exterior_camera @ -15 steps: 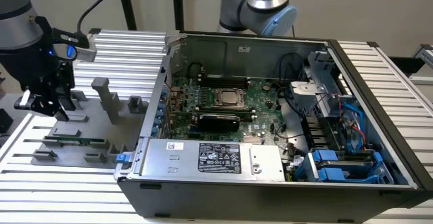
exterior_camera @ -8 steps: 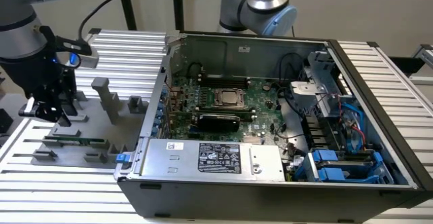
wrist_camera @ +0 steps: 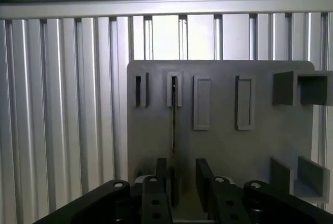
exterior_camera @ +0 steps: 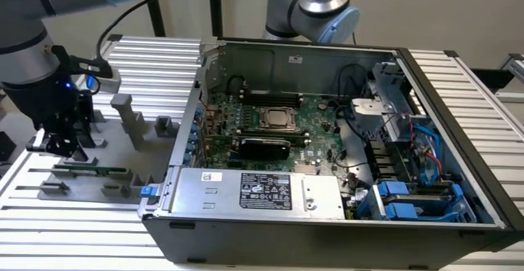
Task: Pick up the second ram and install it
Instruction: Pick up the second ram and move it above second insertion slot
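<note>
- While the tool [exterior_camera: 61,143] hangs low over the grey holder plate [exterior_camera: 123,160] at the exterior view's left, the second ram [exterior_camera: 90,171] sits in its holder on that plate, not yet lifted.
- Wrist view: the ram [wrist_camera: 173,115] is seen edge-on, a thin dark line running from a slotted block [wrist_camera: 174,89] into the gap of the tool [wrist_camera: 182,182].
- The fingers [wrist_camera: 160,180] stand apart, still above the stick, with the stick closer to one of them. No squeeze on it that I can see, so the tool is open and gripping nothing.
- Progress, my judgement: early. The tool is still above the stick, and the grasp is not closed. Lift, carry and seating are all left to do.
- Destination: the open PC case [exterior_camera: 454,136] stands on the ribbed counter [exterior_camera: 475,81], right beside the plate, toward the exterior view's right.
- The motherboard [exterior_camera: 315,114] is exposed, with the CPU socket [exterior_camera: 277,118] near its middle. Cannot tell which memory slots are filled.
- Writing: the black label [exterior_camera: 266,191] on the silver power supply [exterior_camera: 319,188] carries white print and marks, too small to read.
- The white sticker [exterior_camera: 211,176] at the supply's corner is also unreadable. No brand legible anywhere, and the holder plate is unmarked.
</note>
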{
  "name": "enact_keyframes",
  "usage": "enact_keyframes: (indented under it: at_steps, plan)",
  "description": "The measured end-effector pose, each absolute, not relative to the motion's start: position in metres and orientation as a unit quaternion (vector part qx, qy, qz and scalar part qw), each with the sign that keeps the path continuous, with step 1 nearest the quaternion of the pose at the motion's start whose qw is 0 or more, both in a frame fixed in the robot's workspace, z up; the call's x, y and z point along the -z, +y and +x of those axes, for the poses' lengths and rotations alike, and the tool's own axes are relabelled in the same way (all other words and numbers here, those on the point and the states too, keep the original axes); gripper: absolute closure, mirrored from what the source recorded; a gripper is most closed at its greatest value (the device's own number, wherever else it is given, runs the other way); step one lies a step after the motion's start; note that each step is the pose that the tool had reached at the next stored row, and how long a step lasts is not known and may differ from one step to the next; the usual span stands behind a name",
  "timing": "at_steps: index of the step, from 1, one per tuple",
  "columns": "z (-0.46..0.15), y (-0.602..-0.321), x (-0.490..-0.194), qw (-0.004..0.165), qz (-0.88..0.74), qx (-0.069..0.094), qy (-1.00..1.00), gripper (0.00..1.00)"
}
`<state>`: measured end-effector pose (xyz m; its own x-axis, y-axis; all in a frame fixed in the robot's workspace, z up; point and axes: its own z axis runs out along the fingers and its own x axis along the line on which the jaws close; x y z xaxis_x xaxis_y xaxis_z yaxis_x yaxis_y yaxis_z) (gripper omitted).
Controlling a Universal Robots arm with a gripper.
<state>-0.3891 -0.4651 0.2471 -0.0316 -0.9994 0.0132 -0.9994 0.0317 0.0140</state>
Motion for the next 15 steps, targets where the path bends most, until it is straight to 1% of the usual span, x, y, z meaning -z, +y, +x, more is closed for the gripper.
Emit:
enact_keyframes:
  at_steps: [6, 15]
  plan:
    - [-0.389, -0.47, -0.236, 0.01, 0.696, 0.0, -0.718, 0.0]
    - [-0.389, -0.471, -0.22, 0.01, 0.696, 0.0, -0.718, 0.0]
